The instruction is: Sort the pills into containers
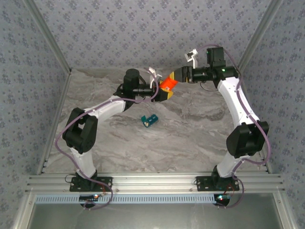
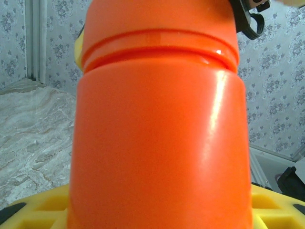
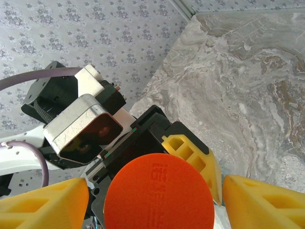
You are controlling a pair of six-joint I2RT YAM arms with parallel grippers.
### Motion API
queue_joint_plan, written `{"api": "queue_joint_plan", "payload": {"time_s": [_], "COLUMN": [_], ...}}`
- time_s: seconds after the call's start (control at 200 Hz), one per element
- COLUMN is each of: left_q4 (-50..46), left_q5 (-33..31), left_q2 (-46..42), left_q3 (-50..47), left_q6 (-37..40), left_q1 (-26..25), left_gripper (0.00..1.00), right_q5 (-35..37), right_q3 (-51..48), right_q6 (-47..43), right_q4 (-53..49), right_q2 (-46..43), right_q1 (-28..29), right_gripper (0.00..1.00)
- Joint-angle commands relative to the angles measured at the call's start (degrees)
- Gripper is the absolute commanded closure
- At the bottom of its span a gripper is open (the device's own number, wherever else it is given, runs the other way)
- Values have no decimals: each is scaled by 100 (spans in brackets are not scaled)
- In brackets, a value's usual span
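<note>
Orange bottle (image 2: pixel 157 143) clamped in the left gripper (image 1: pixel 164 93) near the far edge of the worktop (image 1: pixel 190 143); the right gripper (image 1: pixel 174 78) has its jaws open astride the cap (image 3: pixel 159 188). I'd close squarely before twisting.

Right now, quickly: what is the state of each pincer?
Left pincer: closed, holding the orange bottle.
Right pincer: open, fingers either side of the bottle's cap, not touching it.

We see a grey marbled table (image 1: pixel 190 138) spreading beneath the fingers (image 3: pixel 267 202). Walls (image 1: pixel 143 33) papered in pale floral print stand beyond them, met by aluminium corner posts (image 1: pixel 47 36).
</note>
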Motion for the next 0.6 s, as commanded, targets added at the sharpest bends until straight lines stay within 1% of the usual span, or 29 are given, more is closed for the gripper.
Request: {"api": "queue_joint_plan", "payload": {"time_s": [0.0, 0.13, 0.265, 0.335, 0.48, 0.5, 0.55, 0.595], "left_q4": [280, 279, 289, 281, 154, 112, -29, -160], "left_q5": [157, 155, 144, 118, -131, -191, -377, -688], "left_q2": [-257, -257, -258, -257, -325, -343, -410, -506], "left_q3": [171, 166, 181, 188, 132, 120, 84, 11], "left_q6": [60, 56, 58, 65, 345, 426, 701, 1039], "left_q1": [-33, -39, -43, -50, -111, -134, -205, -331], "left_gripper": [100, 100, 100, 100, 100, 100, 100, 100], "right_q5": [13, 16, 31, 193, 691, 748, 867, 1070], "right_q3": [153, 144, 92, 16, -384, -477, -779, -1030], "right_q6": [-126, -135, -101, 3, 797, 888, 1315, 1694], "right_q4": [-159, -174, -159, -104, 302, 353, 859, 1119], "right_q2": [45, 28, 16, -5, -26, -34, -96, -161], "right_q1": [-1, 4, 32, 83, 214, 229, 286, 343], "right_gripper": [28, 34, 46, 48, 56, 56, 57, 57]}}
